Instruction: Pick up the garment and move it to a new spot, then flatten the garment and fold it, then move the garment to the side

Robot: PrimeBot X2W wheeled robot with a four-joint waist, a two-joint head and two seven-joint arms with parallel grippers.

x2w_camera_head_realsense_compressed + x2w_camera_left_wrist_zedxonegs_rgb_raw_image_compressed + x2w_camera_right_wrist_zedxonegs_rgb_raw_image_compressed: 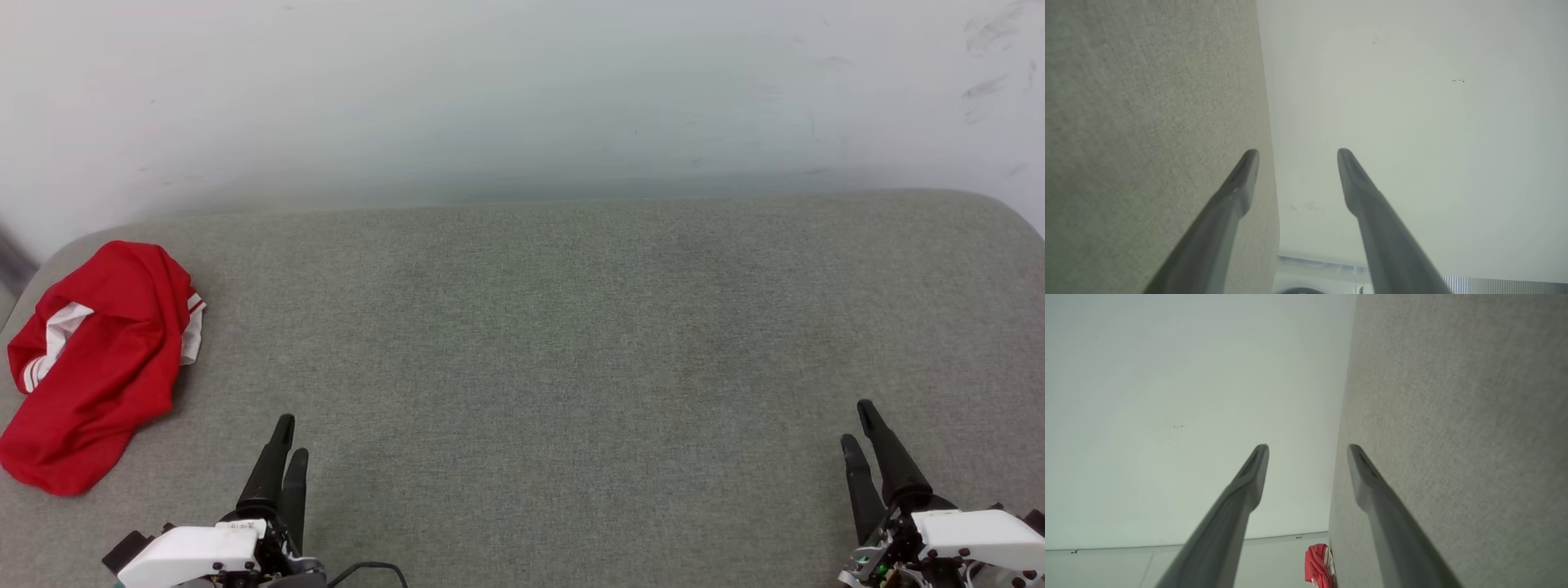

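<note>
Red cloth marks the head view's far left. The garment (98, 367) lies crumpled at the left edge of the grey fabric tabletop (571, 343) with white sleeve trim showing. Its long axis runs from the far side toward the near edge at a slight slant. The left claw (291, 439) sits just to its right and nearer the robot, holding nothing. The right claw (856, 425) sits well apart on the opposite side, also holding nothing. The left arm is plainly the nearer one, and its reach would likely go leftward and a little forward.

In the left wrist view, the left claw (1298, 153) has its fingers spread apart with nothing between them, the tabletop on one side and a pale wall (1412, 122) beyond.

In the right wrist view, the right claw (1307, 447) is likewise parted and bare. The garment (1318, 565) shows as a small red bundle far off at the tabletop's edge.
</note>
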